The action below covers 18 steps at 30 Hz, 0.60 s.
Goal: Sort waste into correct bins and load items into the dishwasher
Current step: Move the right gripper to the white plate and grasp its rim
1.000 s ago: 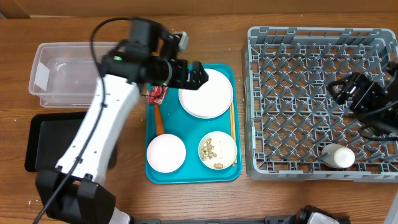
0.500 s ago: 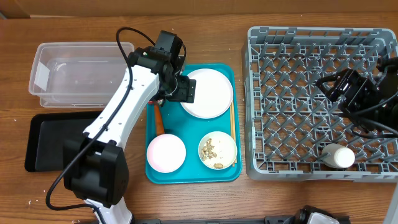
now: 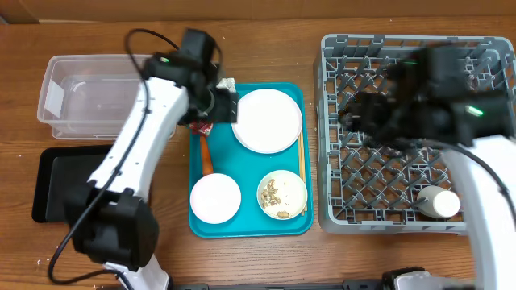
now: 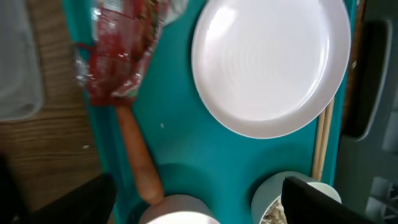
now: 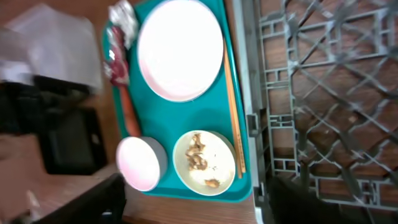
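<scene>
The red wrapper (image 3: 201, 122) lies at the teal tray's top-left, with the white tissue (image 3: 226, 83) above it and the orange stick (image 3: 206, 153) below. The large plate (image 3: 267, 120), an empty bowl (image 3: 215, 197) and a bowl with food scraps (image 3: 282, 194) sit on the tray. The small cup (image 3: 439, 201) lies in the grey rack (image 3: 403, 48). My left gripper (image 3: 222, 105) hovers open and empty over wrapper (image 4: 115, 56) and plate (image 4: 270, 65). My right gripper (image 3: 355, 113), blurred, is open and empty over the rack's left side, and its view shows the plate (image 5: 180, 50).
The clear tub (image 3: 97, 97) stands at far left, with the black tray (image 3: 56, 181) in front of it. Wooden chopsticks (image 3: 302, 165) lie along the right edge of the teal tray (image 3: 250, 165). The rack's left wall (image 5: 249, 118) borders the tray.
My right arm has swung left across the rack toward the teal tray. My left gripper has shifted slightly down and left over the tray's top-left corner.
</scene>
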Available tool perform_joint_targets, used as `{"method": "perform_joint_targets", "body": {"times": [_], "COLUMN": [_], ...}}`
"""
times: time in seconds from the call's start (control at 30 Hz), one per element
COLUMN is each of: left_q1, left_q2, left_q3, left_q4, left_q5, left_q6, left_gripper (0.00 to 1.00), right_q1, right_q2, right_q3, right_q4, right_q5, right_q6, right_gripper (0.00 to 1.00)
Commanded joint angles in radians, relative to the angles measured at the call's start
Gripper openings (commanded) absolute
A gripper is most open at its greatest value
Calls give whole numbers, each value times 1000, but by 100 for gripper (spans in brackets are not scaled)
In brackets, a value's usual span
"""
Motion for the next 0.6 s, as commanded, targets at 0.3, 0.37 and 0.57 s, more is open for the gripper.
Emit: {"method": "perform_joint_targets", "body": {"times": [0.3, 0.37, 0.57], "left_q1": [72, 72, 72], "left_q2": [-145, -145, -145], "left_q3": [105, 105, 105], "left_q4": [-44, -60, -67], "left_q5": [23, 23, 21], "left_q6": [-8, -5, -1], "left_gripper": [100, 100, 100], "right_q1": [224, 233, 236], "right_q2": [406, 449, 554], "right_q3": [6, 6, 6], "right_q4": [155, 172, 219], "right_q5": [92, 92, 82], "right_q6": [393, 423, 504], "right_gripper": [54, 55, 54]}}
